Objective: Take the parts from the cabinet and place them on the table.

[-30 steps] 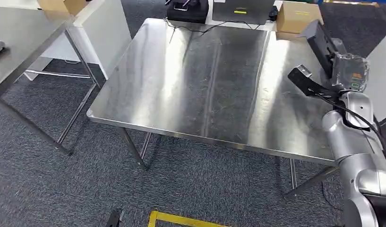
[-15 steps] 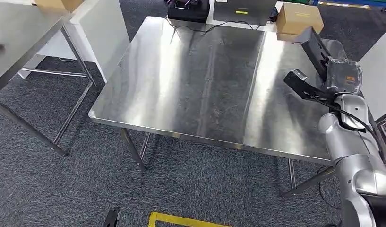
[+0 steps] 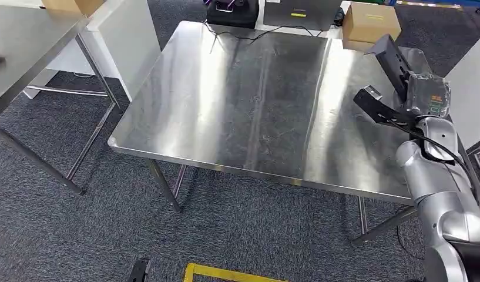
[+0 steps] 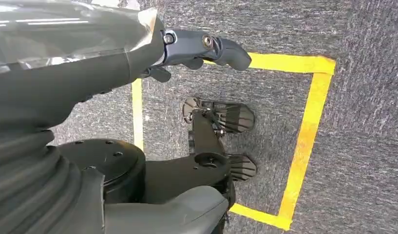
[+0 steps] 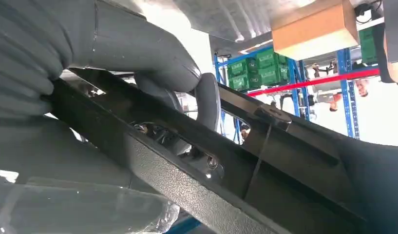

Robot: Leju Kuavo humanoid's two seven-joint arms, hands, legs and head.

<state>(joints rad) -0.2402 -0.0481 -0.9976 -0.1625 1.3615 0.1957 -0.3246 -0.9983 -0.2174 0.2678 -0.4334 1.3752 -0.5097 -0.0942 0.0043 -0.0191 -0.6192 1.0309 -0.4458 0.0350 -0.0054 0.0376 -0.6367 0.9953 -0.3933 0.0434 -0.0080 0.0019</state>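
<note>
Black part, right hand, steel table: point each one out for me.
black part (image 3: 383, 110), head view, on its lower arm.
right hand (image 3: 424, 97), head view, on its plastic-wrapped back.
steel table (image 3: 249, 100), head view, on the bare top.

A square stainless-steel table (image 3: 255, 100) stands on thin metal legs over dark grey carpet (image 3: 79, 235). Its brushed top carries long pale glare streaks running from 12 to 6 o'clock, and a black cable (image 3: 258, 36) trails across its far edge at 12 o'clock. A second steel table (image 3: 26, 41) stands apart from it at 10 o'clock. On the carpet at 6 o'clock lies the corner of a yellow tape outline (image 3: 225, 273); the left wrist view shows that outline as a yellow rectangle (image 4: 304, 141) marked on the same grey carpet.
</note>
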